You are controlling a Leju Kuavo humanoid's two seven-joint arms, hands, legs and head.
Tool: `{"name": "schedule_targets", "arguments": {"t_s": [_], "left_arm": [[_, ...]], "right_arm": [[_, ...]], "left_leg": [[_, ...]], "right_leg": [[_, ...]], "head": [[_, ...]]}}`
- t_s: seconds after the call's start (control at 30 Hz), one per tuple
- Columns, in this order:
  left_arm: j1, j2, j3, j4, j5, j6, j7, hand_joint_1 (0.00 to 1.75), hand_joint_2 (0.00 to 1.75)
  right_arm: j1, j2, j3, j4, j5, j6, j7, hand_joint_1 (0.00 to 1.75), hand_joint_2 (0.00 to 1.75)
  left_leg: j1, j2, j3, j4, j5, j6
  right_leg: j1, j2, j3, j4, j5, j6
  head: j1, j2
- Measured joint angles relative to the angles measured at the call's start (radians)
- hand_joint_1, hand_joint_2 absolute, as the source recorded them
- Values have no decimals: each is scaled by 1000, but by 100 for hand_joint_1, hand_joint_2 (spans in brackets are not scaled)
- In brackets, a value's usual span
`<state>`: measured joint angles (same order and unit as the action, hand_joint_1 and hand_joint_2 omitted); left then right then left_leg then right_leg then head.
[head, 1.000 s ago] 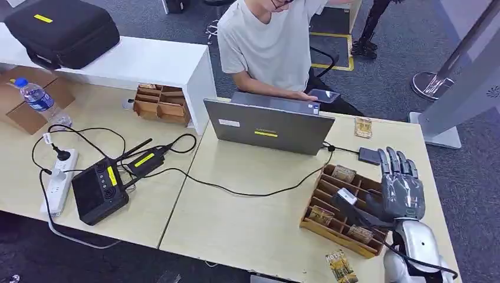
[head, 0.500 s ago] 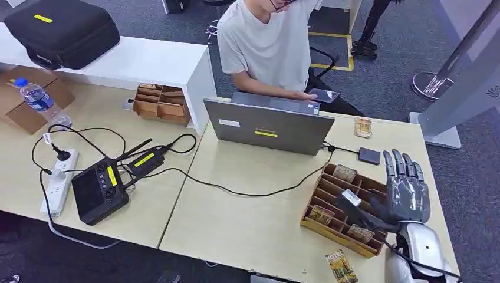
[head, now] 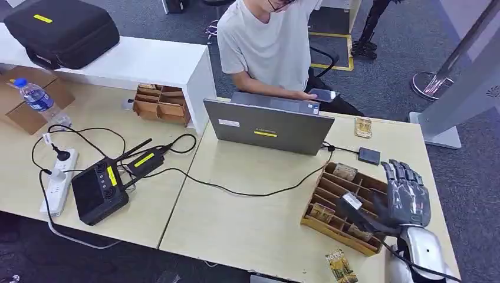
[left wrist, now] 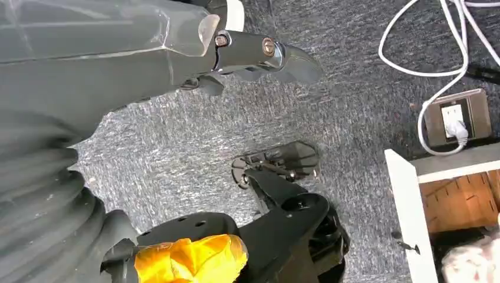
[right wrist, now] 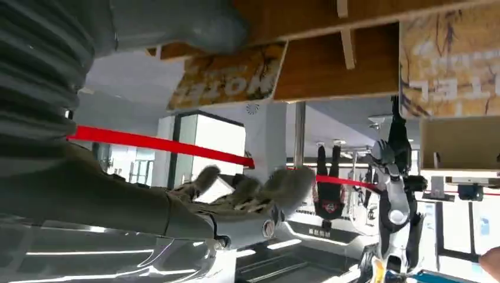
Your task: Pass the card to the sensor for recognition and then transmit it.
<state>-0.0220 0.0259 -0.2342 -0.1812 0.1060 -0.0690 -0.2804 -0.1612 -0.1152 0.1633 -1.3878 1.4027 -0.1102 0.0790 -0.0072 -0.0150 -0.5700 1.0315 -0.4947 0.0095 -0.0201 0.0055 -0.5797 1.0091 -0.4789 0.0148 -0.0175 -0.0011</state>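
Head view: right hand [head: 404,196] is hovering with fingers spread, holding nothing, over the right end of the wooden divider tray [head: 328,219], whose compartments are holding patterned cards [head: 346,172]; a black sensor [head: 369,155] is lying just beyond. Right wrist view: cards [right wrist: 227,75] are sitting in tray compartments. Left wrist view: left hand [left wrist: 259,54] is hanging over carpet, fingers apart.

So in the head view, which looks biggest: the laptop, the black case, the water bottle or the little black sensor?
Largest to smallest as they look:
1. Laptop and black case: too alike to rank, and the case sits farther from the camera.
2. Water bottle
3. Small black sensor
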Motion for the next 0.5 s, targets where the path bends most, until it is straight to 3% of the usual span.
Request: {"name": "schedule_targets", "arguments": {"t_s": [0.5], "left_arm": [[0, 0, 0, 0, 0, 4, 0, 0, 175]], "right_arm": [[4, 0, -31, -4, 0, 10, -42, 175, 175]], "left_leg": [[0, 0, 0, 0, 0, 0]], "right_leg": [[0, 0, 0, 0, 0, 0]], "head": [[0, 0]]}}
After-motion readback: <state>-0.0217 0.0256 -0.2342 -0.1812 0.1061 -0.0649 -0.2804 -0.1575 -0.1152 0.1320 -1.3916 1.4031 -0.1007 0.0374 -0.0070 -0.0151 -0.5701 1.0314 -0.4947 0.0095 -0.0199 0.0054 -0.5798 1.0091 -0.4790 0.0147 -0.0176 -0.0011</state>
